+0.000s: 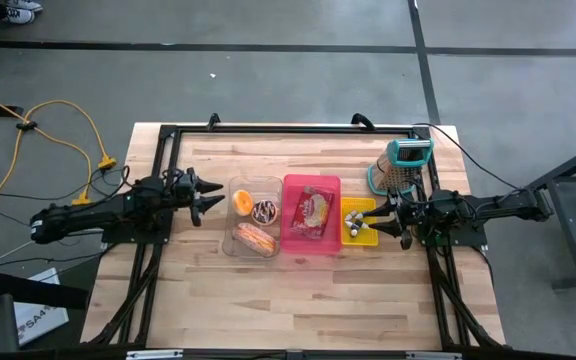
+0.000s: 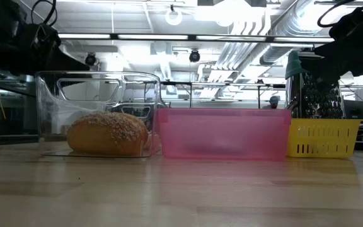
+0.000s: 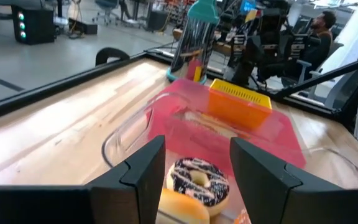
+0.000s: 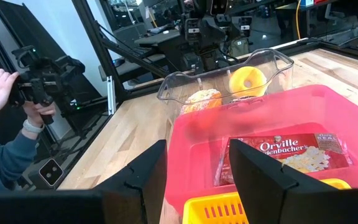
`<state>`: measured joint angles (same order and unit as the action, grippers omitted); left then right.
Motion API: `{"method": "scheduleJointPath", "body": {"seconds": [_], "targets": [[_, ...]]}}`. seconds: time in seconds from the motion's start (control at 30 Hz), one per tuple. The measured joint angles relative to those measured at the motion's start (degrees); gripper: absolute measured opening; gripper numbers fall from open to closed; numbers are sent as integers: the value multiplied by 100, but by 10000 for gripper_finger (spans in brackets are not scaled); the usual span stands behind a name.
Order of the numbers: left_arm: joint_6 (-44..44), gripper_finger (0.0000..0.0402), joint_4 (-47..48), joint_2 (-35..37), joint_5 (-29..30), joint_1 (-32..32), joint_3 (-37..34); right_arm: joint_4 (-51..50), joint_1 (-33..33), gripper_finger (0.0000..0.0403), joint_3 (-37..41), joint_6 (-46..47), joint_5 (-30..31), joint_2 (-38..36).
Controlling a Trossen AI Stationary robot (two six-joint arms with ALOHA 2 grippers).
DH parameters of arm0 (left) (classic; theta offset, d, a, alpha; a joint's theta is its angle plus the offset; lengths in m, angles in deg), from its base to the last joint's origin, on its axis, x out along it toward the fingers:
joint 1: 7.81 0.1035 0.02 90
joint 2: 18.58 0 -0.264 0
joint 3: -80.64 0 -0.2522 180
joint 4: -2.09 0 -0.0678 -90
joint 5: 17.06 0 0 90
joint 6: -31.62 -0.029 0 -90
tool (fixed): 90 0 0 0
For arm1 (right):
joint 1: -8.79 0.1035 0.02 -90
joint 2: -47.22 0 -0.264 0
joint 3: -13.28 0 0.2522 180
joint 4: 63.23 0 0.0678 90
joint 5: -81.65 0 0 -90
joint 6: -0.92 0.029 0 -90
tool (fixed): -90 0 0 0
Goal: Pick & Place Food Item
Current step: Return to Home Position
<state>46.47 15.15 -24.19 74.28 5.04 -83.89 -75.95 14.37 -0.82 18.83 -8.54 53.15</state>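
While left and right jaws gape empty, the pink bin (image 4: 194,158) holds an "Orville Redenbacher's" packet (image 4: 284,152).

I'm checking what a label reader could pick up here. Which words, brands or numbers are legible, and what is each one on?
"Orville Redenbacher's": on the popcorn packet lying in the pink bin, right wrist view.
"SA4": seemingly, on a white item on the floor beside the table, high view; the rest is unreadable.
The corner badge and small print on the packet are too small to read.
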Motion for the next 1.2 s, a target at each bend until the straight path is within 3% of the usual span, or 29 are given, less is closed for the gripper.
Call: {"method": "scheduleJointPath", "body": {"seconds": [0.23,1.2], "targets": [[164,175,225,326,-22,1,-2,0,0,162,0,0,0,0],[108,175,312,322,-15,1,-9,-1,-1,162,2,0,0,0]]}}
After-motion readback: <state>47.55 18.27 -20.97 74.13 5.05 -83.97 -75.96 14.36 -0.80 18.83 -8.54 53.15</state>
